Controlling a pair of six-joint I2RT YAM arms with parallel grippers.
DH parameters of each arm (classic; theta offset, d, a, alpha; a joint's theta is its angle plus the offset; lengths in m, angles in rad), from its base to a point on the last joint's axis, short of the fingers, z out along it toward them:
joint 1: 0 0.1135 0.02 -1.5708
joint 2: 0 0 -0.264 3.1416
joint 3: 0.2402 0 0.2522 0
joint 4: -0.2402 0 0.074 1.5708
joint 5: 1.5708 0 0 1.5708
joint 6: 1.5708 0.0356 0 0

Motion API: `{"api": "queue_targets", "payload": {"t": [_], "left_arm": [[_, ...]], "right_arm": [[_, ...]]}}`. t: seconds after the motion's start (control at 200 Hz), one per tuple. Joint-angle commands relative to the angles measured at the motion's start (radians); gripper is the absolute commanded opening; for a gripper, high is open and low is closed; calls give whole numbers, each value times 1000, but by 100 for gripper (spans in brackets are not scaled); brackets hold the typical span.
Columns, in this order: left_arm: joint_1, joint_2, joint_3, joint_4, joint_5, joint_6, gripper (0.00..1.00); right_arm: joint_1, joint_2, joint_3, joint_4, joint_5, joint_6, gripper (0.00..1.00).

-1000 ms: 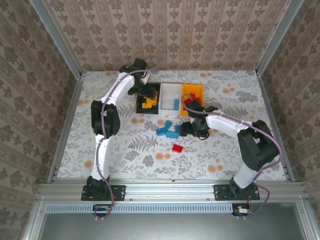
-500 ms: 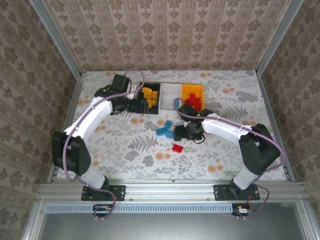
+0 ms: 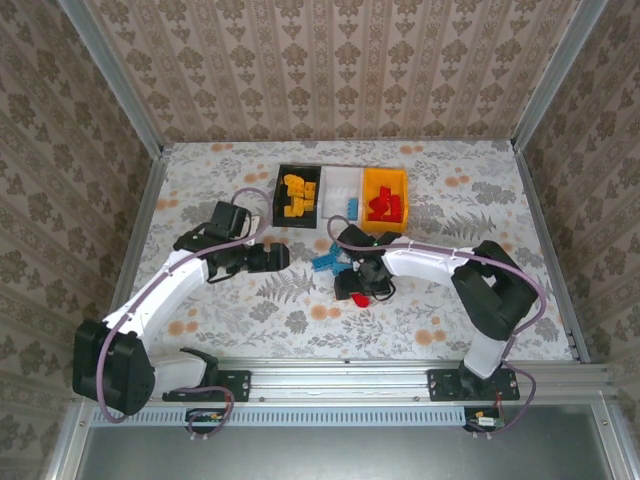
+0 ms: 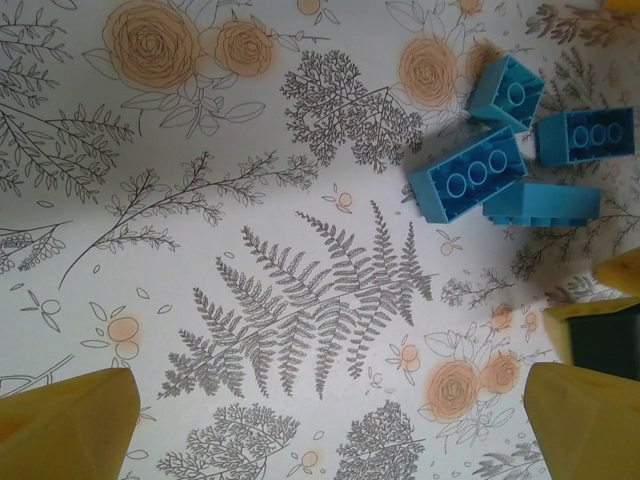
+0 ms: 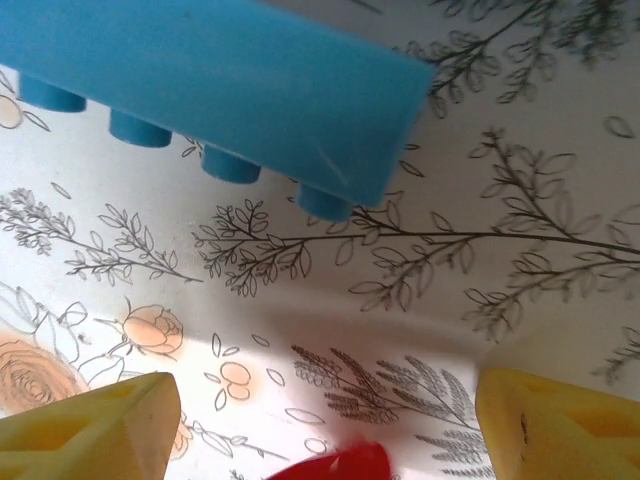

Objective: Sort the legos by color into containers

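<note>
Three containers stand in a row at the back: a black bin with orange-yellow legos, a white bin with a blue lego, and an orange-yellow bin with red legos. Several blue legos lie loose on the cloth. A red lego lies just in front of them. My left gripper hangs open over bare cloth, left of the blue legos. Beside the red lego my right gripper is open, a blue lego ahead of it.
The flowered cloth covers the table inside a metal frame. My right gripper's yellow fingers show at the right edge of the left wrist view, close to the blue legos. Bare cloth lies on the left and right sides.
My left arm has pulled back from the black bin to the near left, opening fully. My right gripper has slid from the blue legos toward the red lego.
</note>
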State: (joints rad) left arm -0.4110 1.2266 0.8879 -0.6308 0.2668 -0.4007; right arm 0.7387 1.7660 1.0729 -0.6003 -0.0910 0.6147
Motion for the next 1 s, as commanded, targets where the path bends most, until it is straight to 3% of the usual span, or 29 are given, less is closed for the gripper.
{"api": "queue_targets", "payload": {"t": [0.0, 0.375, 0.66, 0.995], "left_arm": [[-2, -6, -7, 24, 17, -24, 100], [-2, 30, 6, 34, 23, -5, 100], [-4, 11, -15, 38, 18, -8, 100], [-31, 27, -6, 53, 20, -21, 100]], "right_arm": [[19, 48, 46, 0, -2, 23, 79], [27, 63, 70, -37, 29, 15, 76], [28, -147, -7, -208, 183, 34, 79], [40, -327, -221, -199, 118, 115, 81]]}}
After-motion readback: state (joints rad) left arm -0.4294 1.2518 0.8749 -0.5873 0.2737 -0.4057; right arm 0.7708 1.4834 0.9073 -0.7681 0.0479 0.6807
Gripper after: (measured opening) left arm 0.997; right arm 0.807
